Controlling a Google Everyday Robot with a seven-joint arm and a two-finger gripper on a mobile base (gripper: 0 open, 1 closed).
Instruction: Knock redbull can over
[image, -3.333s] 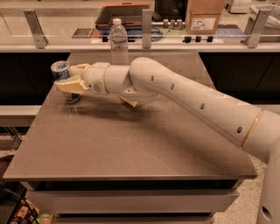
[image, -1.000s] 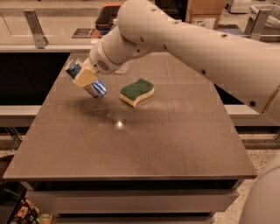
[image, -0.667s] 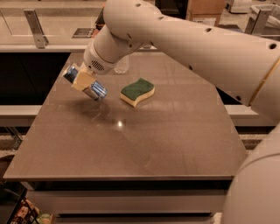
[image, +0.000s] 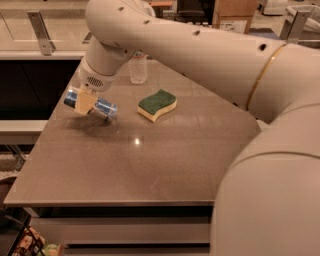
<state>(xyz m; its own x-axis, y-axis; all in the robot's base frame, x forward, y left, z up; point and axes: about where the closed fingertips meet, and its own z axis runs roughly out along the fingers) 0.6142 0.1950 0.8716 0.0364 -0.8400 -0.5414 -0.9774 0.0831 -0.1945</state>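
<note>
The redbull can (image: 106, 108), blue and silver, lies tilted almost flat between the yellowish fingers (image: 85, 101) of my gripper (image: 86, 102). The gripper is shut on the can's middle, at the left side of the table (image: 150, 165). The can is low over the tabletop with its shadow just beneath. I cannot tell if it touches the surface. My white arm reaches in from the right and fills the upper and right parts of the view.
A green and yellow sponge (image: 157, 105) lies right of the can. A clear plastic water bottle (image: 138, 69) stands behind, its top hidden by my arm. A counter with metal brackets (image: 41, 32) runs along the back.
The gripper with the can has moved down and a little left toward the tabletop. The can has tipped further toward horizontal. The sponge and bottle have not moved.
</note>
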